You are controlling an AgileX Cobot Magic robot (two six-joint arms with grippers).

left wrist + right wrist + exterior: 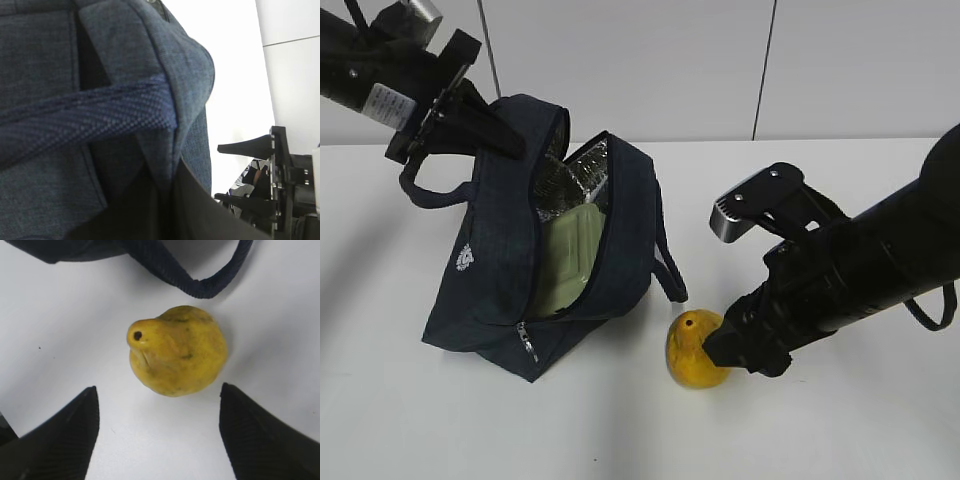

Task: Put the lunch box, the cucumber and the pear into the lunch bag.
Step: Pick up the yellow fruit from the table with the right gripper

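The navy lunch bag (500, 270) lies on the white table with its top zipper open and silver foil lining showing. The lunch box (570, 255), pale green lid up, sits inside it. My left gripper (508, 138) is shut on the bag's upper rim and holds the mouth up; in the left wrist view its dark fingers (150, 210) pinch navy fabric below a handle strap (85, 115). The yellow pear (690, 352) (177, 350) rests on the table right of the bag. My right gripper (158, 392) stands open just short of it, touching nothing. The cucumber is out of view.
One bag handle loop (200, 285) lies on the table just beyond the pear. Bare white table (840, 430) spreads to the right and front. A pale panelled wall (720, 60) rises behind the table's back edge.
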